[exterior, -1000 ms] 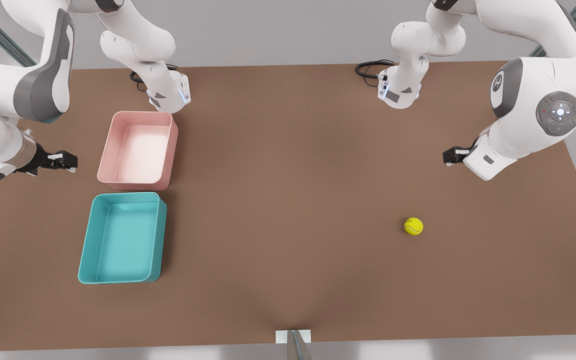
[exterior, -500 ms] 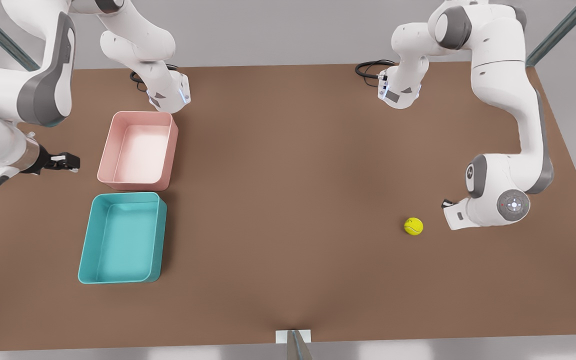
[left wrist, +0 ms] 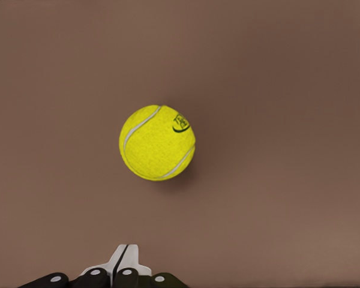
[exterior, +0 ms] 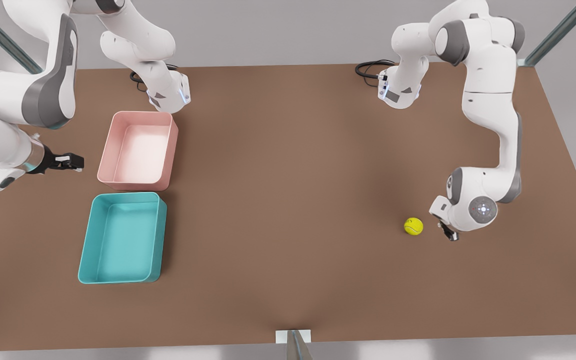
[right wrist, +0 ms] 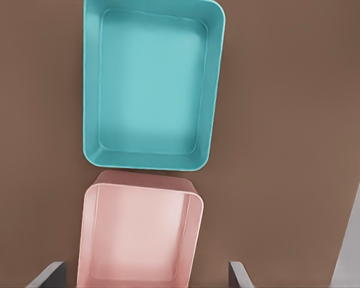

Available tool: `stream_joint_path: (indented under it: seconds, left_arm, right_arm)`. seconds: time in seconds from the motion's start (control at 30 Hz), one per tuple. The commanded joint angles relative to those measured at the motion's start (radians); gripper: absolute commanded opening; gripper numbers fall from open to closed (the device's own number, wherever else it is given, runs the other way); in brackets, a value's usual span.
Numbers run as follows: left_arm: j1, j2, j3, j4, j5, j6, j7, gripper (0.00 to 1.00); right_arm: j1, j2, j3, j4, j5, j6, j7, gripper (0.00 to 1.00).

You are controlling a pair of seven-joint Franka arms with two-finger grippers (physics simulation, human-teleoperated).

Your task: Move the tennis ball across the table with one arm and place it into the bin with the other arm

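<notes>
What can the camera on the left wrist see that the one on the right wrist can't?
The left wrist view has the tennis ball, lying on the table just ahead of the left gripper, whose fingers are shut together. The right wrist view instead has the teal bin and the pink tray, end to end and with nothing in them, seen between the open fingers of the right gripper. Both views share the brown table underneath.

Tennis ball (exterior: 413, 226) bright yellow-green, pale curved seam, small dark logo. Bin (exterior: 122, 238) teal. Second tray (exterior: 138, 150) pink. Table (exterior: 288, 200) plain brown. Arms white, grey joint covers, black grippers.
</notes>
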Motion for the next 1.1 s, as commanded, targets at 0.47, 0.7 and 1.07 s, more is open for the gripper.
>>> stream_joint_path:
  seconds: [0.47,0.7,1.07]
  left_arm:
    - [-0.012,0.058,0.002,-0.051,0.144,0.090,0.186,0.21]
    - [-0.194,0.064,0.002,-0.045,-0.057,0.092,-0.168,0.21]
    - [-0.219,-0.176,0.011,0.071,-0.083,-0.382,-1.284,1.00]
  right_arm:
    - [0.001,0.004,-0.013,-0.012,0.001,0.002,-0.002,1.00]
    - [0.002,0.004,-0.013,-0.014,-0.012,0.007,-0.002,1.00]
    - [0.048,0.068,-0.013,-0.004,0.025,0.042,0.012,1.00]
